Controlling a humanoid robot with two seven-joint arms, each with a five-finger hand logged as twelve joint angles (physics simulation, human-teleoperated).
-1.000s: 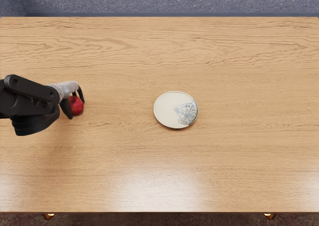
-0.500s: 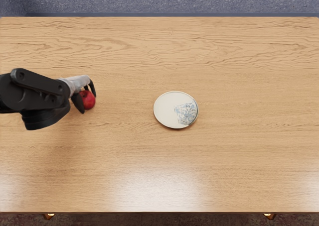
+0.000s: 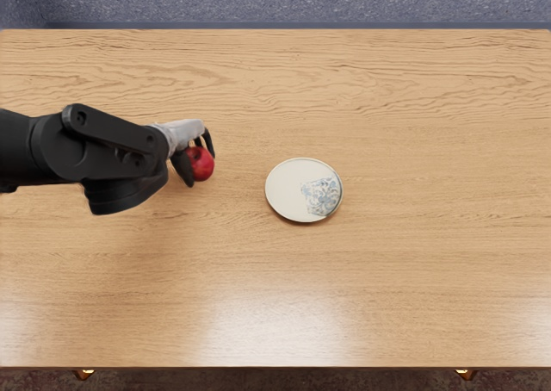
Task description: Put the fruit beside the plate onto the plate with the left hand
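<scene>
Clamping the small red fruit (image 3: 201, 163) in curled fingers, your left hand (image 3: 185, 145), white blue-patterned plate (image 3: 284, 183) past its fingertips, well apart, wooden table (image 3: 387, 98) beneath.

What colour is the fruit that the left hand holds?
Red. The fruit, gripped by the left hand, shows best in the head view.

The robot hand (image 3: 191, 150) is black with a pale grey wrist, and the fruit (image 3: 202, 164) in it is red. To its right, the plate (image 3: 287, 187) is cream with a blue-grey mottled patch. The desk (image 3: 362, 89) is light, wavy-grained wood.
</scene>
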